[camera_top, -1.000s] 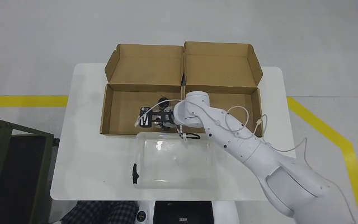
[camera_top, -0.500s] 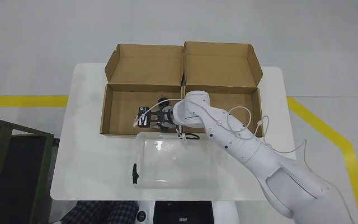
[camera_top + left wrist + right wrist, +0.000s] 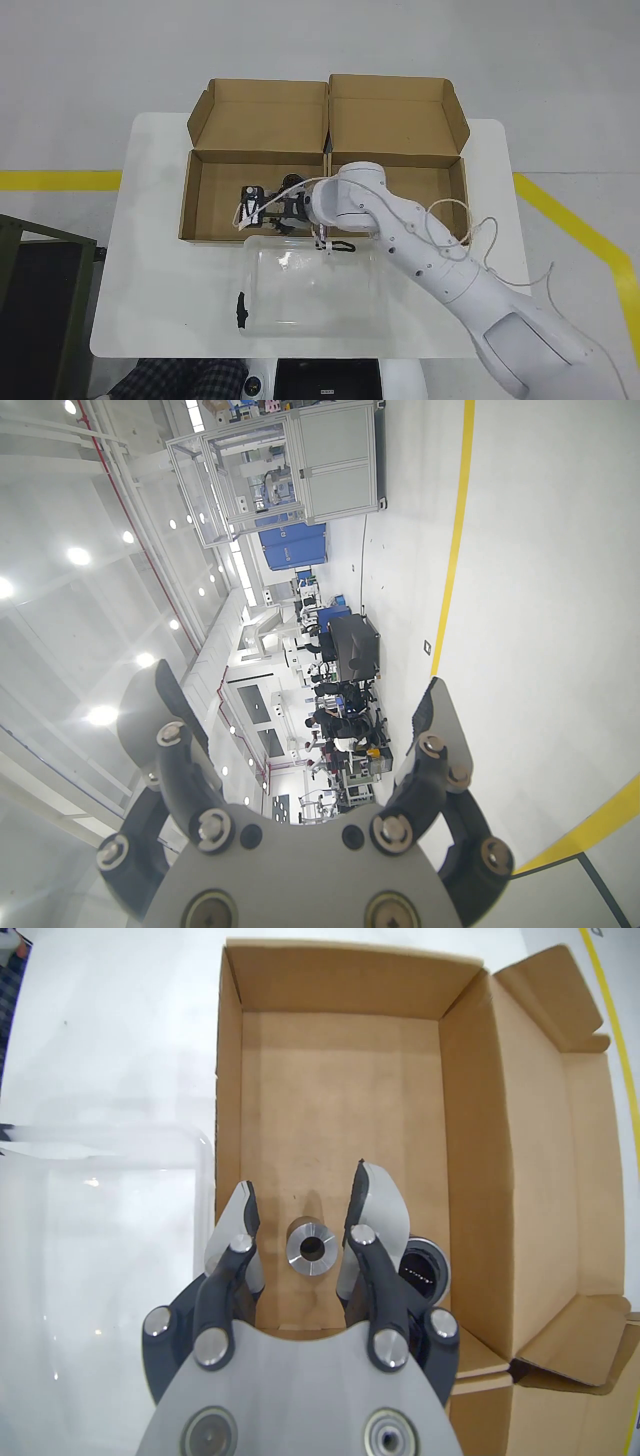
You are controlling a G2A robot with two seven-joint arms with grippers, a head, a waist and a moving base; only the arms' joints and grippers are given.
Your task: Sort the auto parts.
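Bright, even overhead light on my white desk (image 3: 160, 250).
Ceiling lamps (image 3: 102, 715) flare white beyond my left end effector (image 3: 300, 675); the clear bin (image 3: 100, 1253) throws small glints; the steel sleeve (image 3: 310, 1249) casts a short, soft shadow on the box floor (image 3: 340, 1078); both wrist views bow straight lines near their edges.

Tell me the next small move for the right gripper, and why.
Probably raise the right gripper straight up out of the cardboard box: its jaws are open, and the metal sleeve lies free on the box floor between them, beside a black ring.
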